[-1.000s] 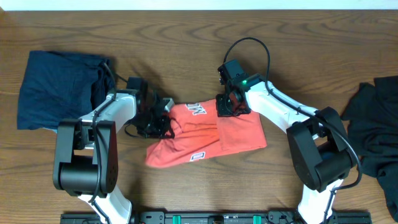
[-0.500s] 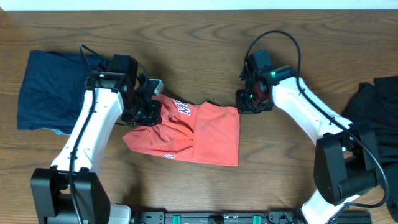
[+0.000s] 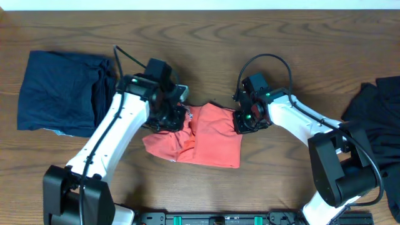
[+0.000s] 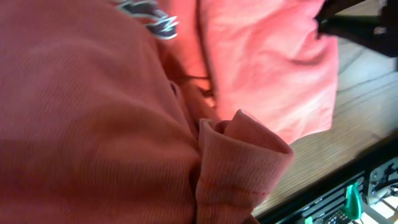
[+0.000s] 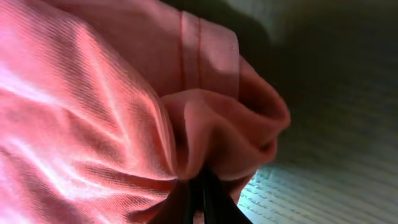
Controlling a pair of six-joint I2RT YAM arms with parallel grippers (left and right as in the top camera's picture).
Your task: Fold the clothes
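Observation:
The coral-red T-shirt point(image 3: 209, 134) lies crumpled on the middle of the wooden table point(image 3: 281, 187), one of the clothes here. My left gripper point(image 3: 170, 115) is at its bunched left edge, shut on the fabric. In the left wrist view the red cloth point(image 4: 93, 124) fills the frame and hides the fingers; a bit of white lettering point(image 4: 149, 15) shows at the top. My right gripper point(image 3: 244, 120) holds the shirt's upper right corner. Its dark fingertips point(image 5: 202, 196) are pinched together on a fold of hemmed fabric point(image 5: 211, 112).
A navy garment point(image 3: 56, 90) lies at the far left of the table. A black garment point(image 3: 375, 125) lies at the right edge. A black rail with green parts point(image 3: 206, 219) runs along the table's front edge.
Both grippers have come closer together. The left one moved right and up with the shirt's left edge, the right one moved left. The shirt is narrower and more bunched.

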